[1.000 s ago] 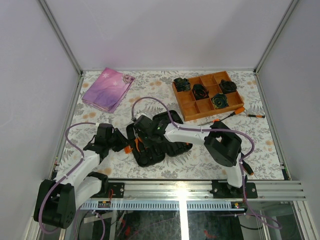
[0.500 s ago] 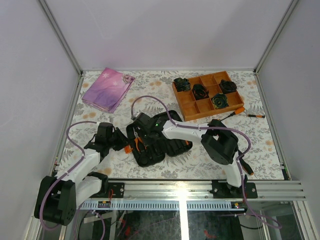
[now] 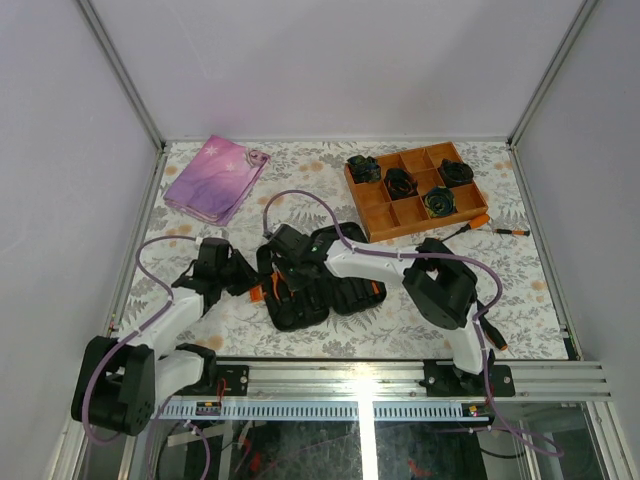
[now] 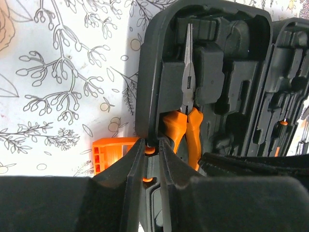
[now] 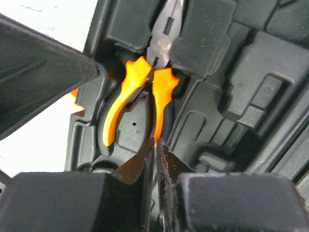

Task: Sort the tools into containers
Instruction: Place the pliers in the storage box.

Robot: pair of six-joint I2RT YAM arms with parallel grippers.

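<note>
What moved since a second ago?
The left arm edged toward the tool case, the left hand pinching its rim. The right hand, tips shut at the pliers, barely shifted. Nothing was picked up or dropped. The pink pouch, wooden tray and loose screwdrivers stayed put.

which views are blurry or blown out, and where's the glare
top external: even light and sharp, one glare spot on the metal rail. left wrist: pliers and tool case crisp, left gripper dark, barely any detail. right wrist: table blown out white, right gripper in shadow.
</note>
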